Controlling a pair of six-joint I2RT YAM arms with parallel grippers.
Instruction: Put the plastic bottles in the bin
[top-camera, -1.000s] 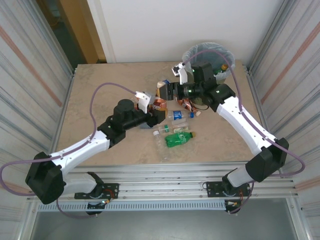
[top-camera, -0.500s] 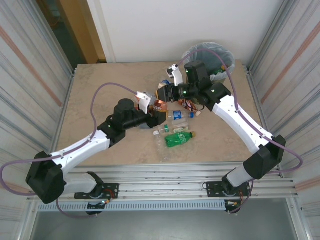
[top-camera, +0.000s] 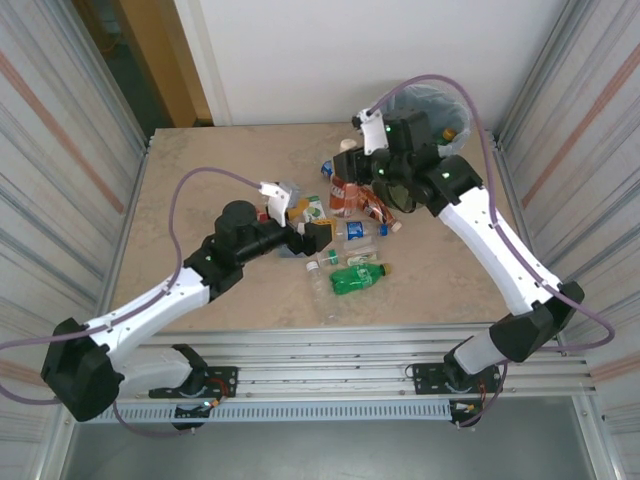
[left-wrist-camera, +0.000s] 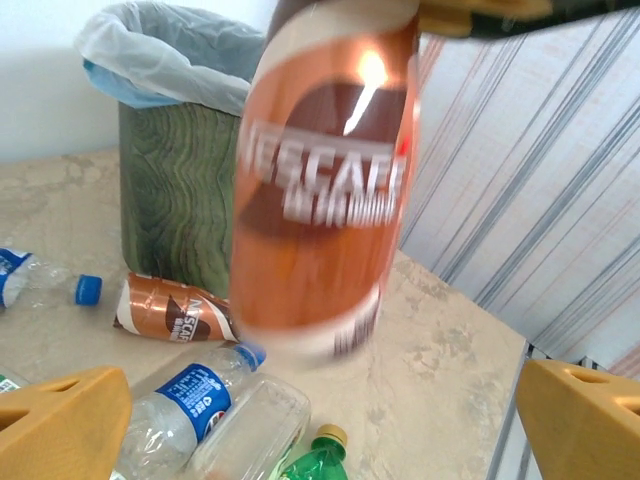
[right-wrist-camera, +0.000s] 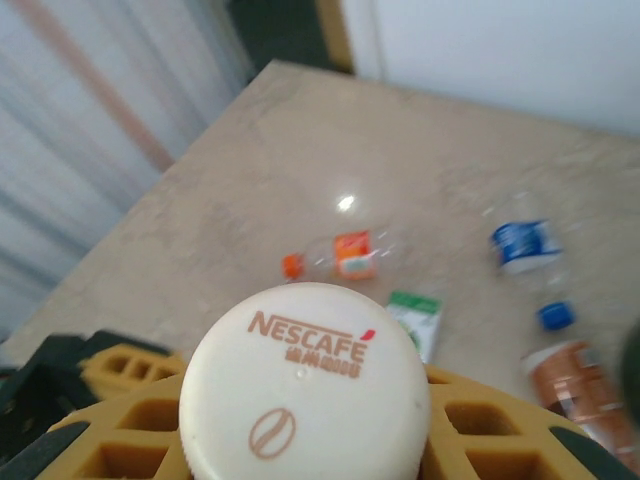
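**tabletop_tom:** Brown Nescafé bottle (top-camera: 342, 196), where's it at?

**binwatch:** Hanging upright, clear of the table (top-camera: 200, 180), with its neck pinched in the right gripper (right-wrist-camera: 305, 400). That's roughly 8 o'clock from the bin (top-camera: 432, 98), which sits at the table's 1 o'clock corner.

**tabletop_tom:** And the left gripper (top-camera: 308, 222)?

**binwatch:** Jaws spread wide, nothing in them, at 7 o'clock of that bottle. Green bottle (top-camera: 357, 277) and blue-label bottle (top-camera: 352, 230) lie loose mid-table.
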